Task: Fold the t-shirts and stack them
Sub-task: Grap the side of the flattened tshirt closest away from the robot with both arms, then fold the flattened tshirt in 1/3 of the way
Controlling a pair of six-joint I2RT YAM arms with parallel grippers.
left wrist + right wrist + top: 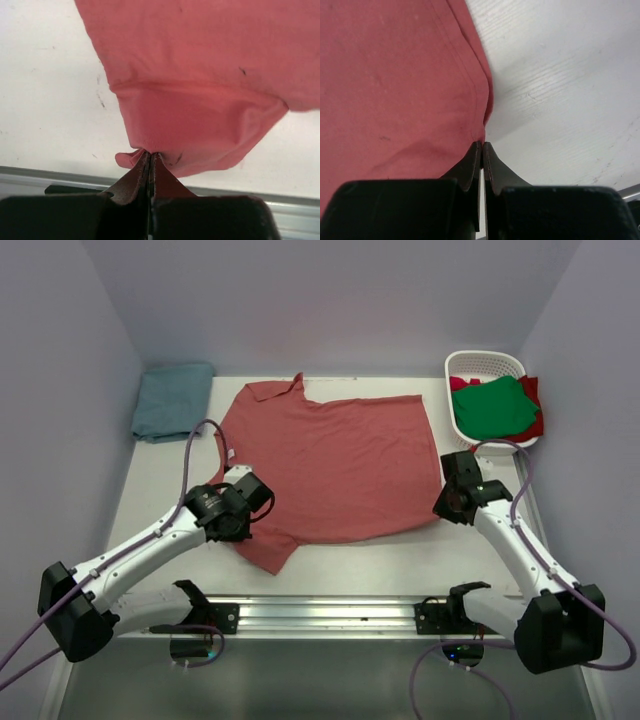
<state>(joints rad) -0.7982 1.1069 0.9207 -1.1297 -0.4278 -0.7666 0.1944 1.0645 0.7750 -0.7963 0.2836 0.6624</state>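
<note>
A faded brick-red collared t-shirt (335, 465) lies spread across the middle of the table, collar at the left. My left gripper (243, 508) is shut on the shirt's near left sleeve; the left wrist view shows the sleeve (200, 135) bunched at the closed fingertips (151, 156). My right gripper (447, 502) is shut on the shirt's near right hem corner (481, 131). A teal-blue shirt (172, 400) lies folded at the back left. A green shirt (493, 406) lies over a brighter red one (533, 392) in the basket.
A white slotted plastic basket (484, 364) stands at the back right corner. A metal rail (330, 614) runs along the near table edge between the arm bases. Walls close in on the left, back and right.
</note>
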